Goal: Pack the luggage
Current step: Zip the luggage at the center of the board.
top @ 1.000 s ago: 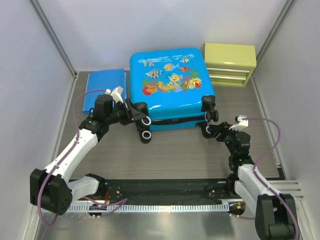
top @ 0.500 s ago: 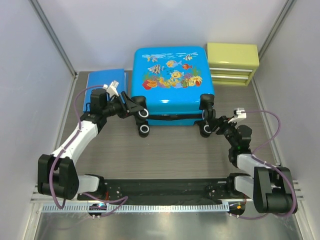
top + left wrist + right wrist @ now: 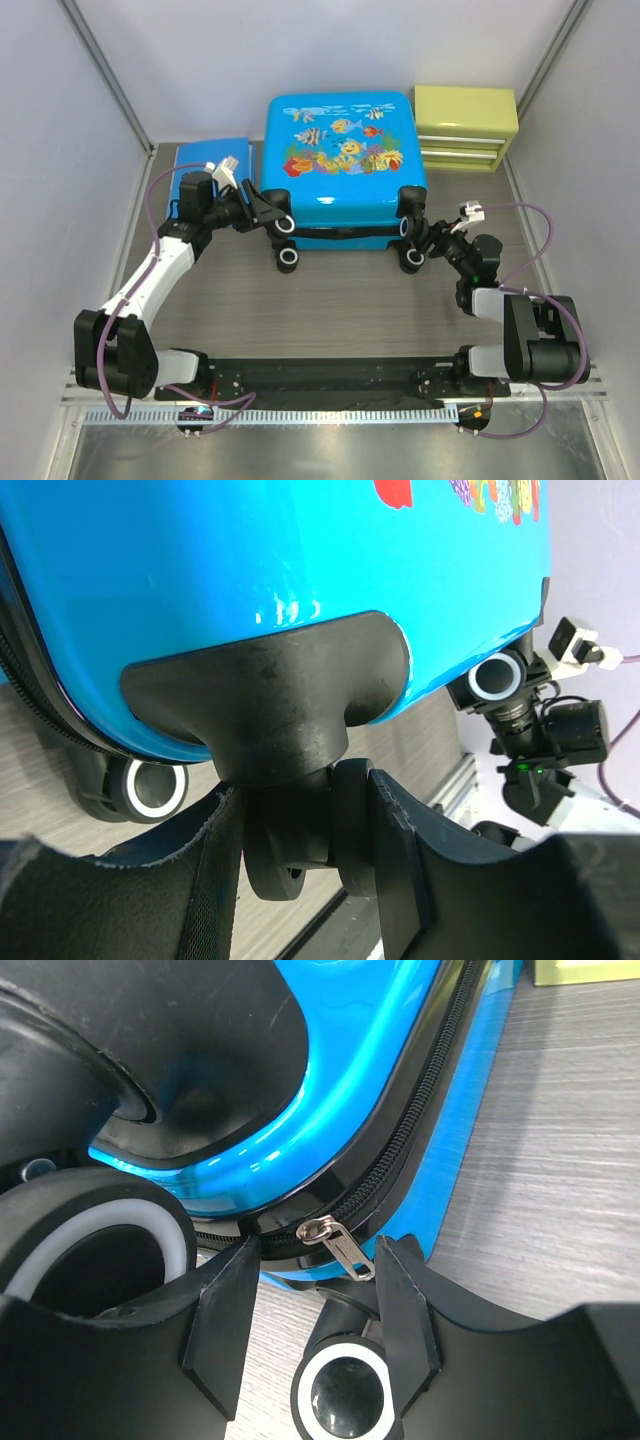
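Luggage [image 3: 340,150] is lying flat and closed on the table, just beside the yellow-green drawer box [image 3: 466,125], on its left. The wheels are pointing away from the box's back wall, toward the arm bases. The blue folder [image 3: 205,170] is sitting on the far side of the luggage from the box.

Left gripper [image 3: 305,810] is clamping a black caster wheel [image 3: 290,850] at the corner furthest from the box, with a finger pressing each side. Right gripper [image 3: 318,1260] is standing part open at the corner nearer the box, straddling the metal zipper pull [image 3: 340,1247] with gaps on both sides. It is not pinching anything.

Handling, as a judgement: the shell is looking stiff, glossy and slippery, too wide for either jaw. The casters are probably swivelling and rolling, so a wheel grip is only steadying it. The zipper pull is small and floppy, but it is the right place to take hold for opening. Weight I cannot tell.

Writing: no brand or readable text is showing, only cartoon fish prints on the lid.
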Robot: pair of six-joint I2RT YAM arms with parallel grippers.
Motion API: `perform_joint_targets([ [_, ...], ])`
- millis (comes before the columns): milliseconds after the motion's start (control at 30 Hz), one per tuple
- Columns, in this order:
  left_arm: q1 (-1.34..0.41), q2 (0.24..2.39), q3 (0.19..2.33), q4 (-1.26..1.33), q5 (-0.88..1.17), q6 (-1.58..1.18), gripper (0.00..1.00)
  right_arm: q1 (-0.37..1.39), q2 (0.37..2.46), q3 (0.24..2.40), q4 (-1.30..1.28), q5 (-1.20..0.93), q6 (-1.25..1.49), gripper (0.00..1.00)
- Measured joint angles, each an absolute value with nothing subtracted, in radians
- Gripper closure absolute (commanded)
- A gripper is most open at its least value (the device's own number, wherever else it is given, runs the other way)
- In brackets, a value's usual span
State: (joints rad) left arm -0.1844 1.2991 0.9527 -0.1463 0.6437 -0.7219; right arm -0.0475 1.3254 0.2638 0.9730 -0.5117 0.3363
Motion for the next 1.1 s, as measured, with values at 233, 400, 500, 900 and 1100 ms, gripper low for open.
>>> perform_joint_targets([
  [233,-0.183,1.301,0.964,-0.154,0.619,-0.693,1.00,-0.048,1.356,0.294,0.972,-0.554,0.322,0.60],
  [400,-0.183,1.301,0.964,-0.155,0.611,-0.693,1.00,-0.050,1.355,0.300,0.963,-0.564,0.319,0.67],
  [500,-0.182,1.301,0.964,-0.155,0.607,-0.694,1.00,-0.049,1.355,0.311,0.944,-0.564,0.317,0.71],
  [900,-0.168,1.301,0.964,-0.154,0.604,-0.702,1.00,-0.046,1.383,0.372,0.880,-0.562,0.307,0.99],
  [1100,-0.161,1.305,0.964,-0.149,0.615,-0.711,1.00,-0.030,1.363,0.374,0.848,-0.531,0.291,0.98],
])
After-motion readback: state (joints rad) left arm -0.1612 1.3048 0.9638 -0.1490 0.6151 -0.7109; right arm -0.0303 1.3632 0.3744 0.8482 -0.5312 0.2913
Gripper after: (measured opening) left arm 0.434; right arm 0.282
